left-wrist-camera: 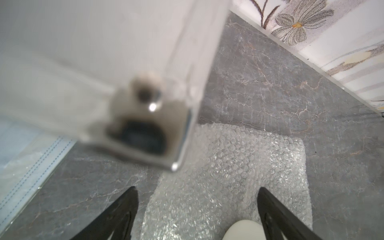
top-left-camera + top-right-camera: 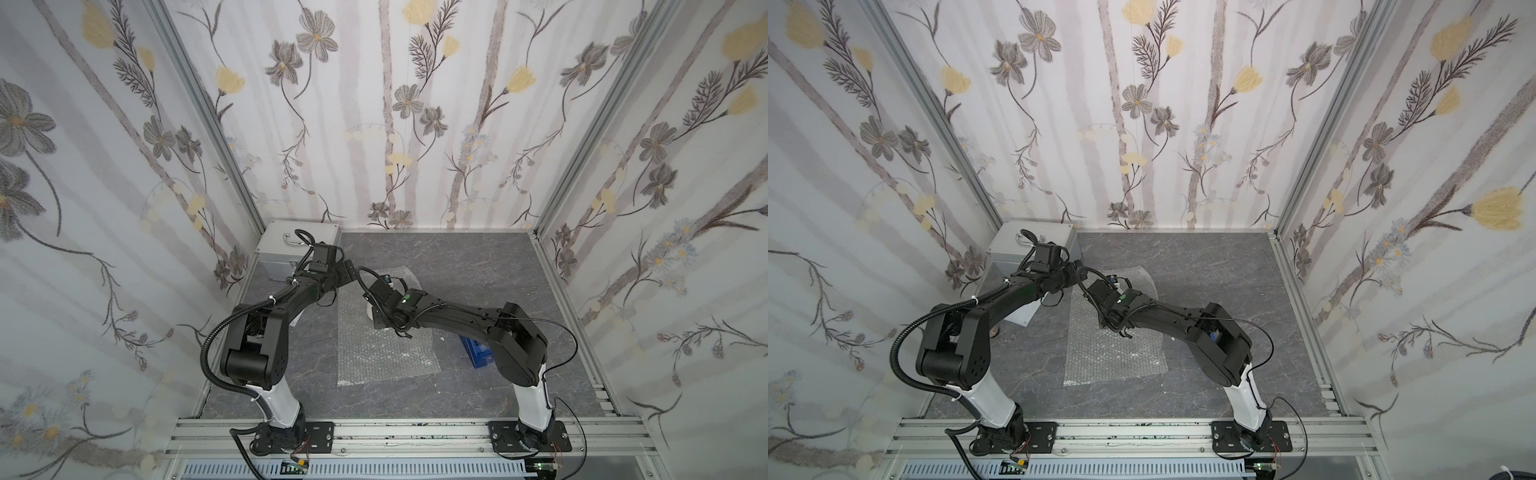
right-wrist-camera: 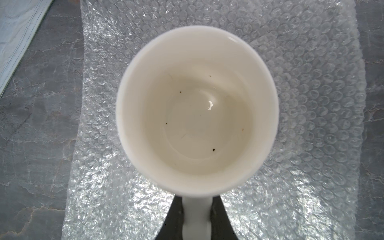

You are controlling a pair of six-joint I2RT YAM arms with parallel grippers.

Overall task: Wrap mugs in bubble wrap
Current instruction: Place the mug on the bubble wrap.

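A cream-white mug (image 3: 197,116) stands upright, mouth up, over the far part of the bubble wrap (image 3: 311,104). My right gripper (image 3: 197,200) is shut on its handle, one black finger on each side. Whether the mug rests on the sheet or hangs just above it, I cannot tell. In a top view only a sliver of the mug (image 2: 371,318) shows under the right wrist. The bubble wrap (image 2: 382,353) (image 2: 1113,353) lies flat mid-table. My left gripper (image 1: 197,188) is open and empty above the bubble wrap (image 1: 228,166), with the mug's rim (image 1: 243,230) by one finger.
A grey metal box (image 2: 297,245) stands at the back left, its corner (image 1: 145,124) blurred close to the left wrist camera. A blue tape dispenser (image 2: 476,351) lies under the right arm. A pale blue face mask (image 3: 18,31) lies left of the sheet.
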